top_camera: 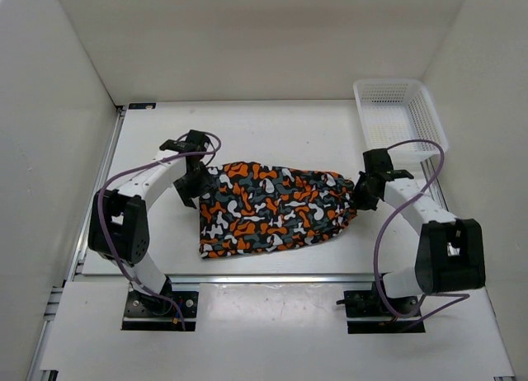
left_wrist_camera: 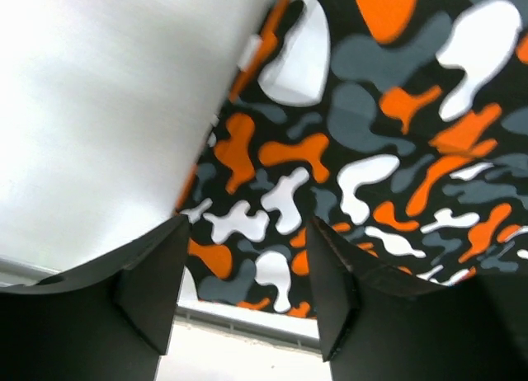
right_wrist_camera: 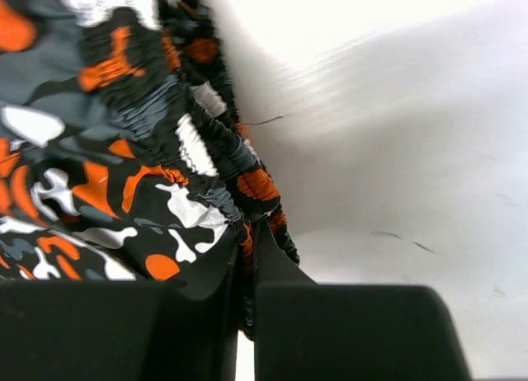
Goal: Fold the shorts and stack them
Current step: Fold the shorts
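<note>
The camouflage shorts [top_camera: 272,208] lie spread across the middle of the table, the gathered waistband at the right end. My right gripper [top_camera: 361,191] is shut on that elastic waistband [right_wrist_camera: 247,191], the cloth pinched between its fingers. My left gripper [top_camera: 198,185] is open at the shorts' left end, with the leg cloth [left_wrist_camera: 363,150] lying under and between its spread fingers [left_wrist_camera: 157,290]; nothing is held in it.
A white mesh basket [top_camera: 399,117] stands at the back right corner. White walls close in the table on the left, back and right. The table's front rail [top_camera: 247,278] runs just below the shorts.
</note>
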`<state>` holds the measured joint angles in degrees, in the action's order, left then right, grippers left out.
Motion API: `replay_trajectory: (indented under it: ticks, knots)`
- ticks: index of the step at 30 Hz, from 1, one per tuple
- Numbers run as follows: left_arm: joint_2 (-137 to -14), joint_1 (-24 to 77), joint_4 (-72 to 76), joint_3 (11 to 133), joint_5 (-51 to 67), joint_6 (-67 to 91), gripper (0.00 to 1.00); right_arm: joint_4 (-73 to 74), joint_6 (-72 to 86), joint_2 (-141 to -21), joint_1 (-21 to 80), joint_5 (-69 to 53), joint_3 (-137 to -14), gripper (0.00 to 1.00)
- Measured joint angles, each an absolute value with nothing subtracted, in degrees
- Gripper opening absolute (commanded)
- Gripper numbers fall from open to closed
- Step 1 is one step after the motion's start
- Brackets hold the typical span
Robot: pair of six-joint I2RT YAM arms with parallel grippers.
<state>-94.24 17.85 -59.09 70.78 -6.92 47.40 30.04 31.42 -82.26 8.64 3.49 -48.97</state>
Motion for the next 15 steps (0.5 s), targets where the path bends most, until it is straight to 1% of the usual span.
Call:
replay_trajectory:
  ticks: [1,2,3,5,6,11,15]
  knots:
    - [-94.6,17.8,-58.7,70.9,-6.7,47.2,0.64,30.7,31.0,-80.6,8.6,4.8,-49.0,0.00]
    - [-95.4,17.8,-58.0,71.1,-6.6,47.0,0.54,31.4,30.8,-79.7,8.6,5.7,-49.2,0.00]
    - [-96.3,17.8,-57.5,71.2,-6.5,47.1,0.47,32.1,30.5,-79.0,8.6,6.6,-49.5,0.00]
    - [-99.0,17.8,-56.0,71.3,-6.1,46.6,0.27,33.3,29.7,-78.7,8.7,8.2,-50.4,0.00]
    - [-100.5,17.8,-55.4,71.3,-5.8,46.7,0.10,33.8,29.4,-78.7,8.8,8.9,-50.9,0.00]
    - [-106.6,17.8,-53.4,71.3,-4.4,46.1,0.10,36.8,28.0,-78.6,10.8,13.0,-54.6,0.00]
    - [-107.6,17.9,-52.5,71.3,-3.9,46.1,0.10,38.9,27.6,-78.3,15.2,16.5,-59.5,0.00]
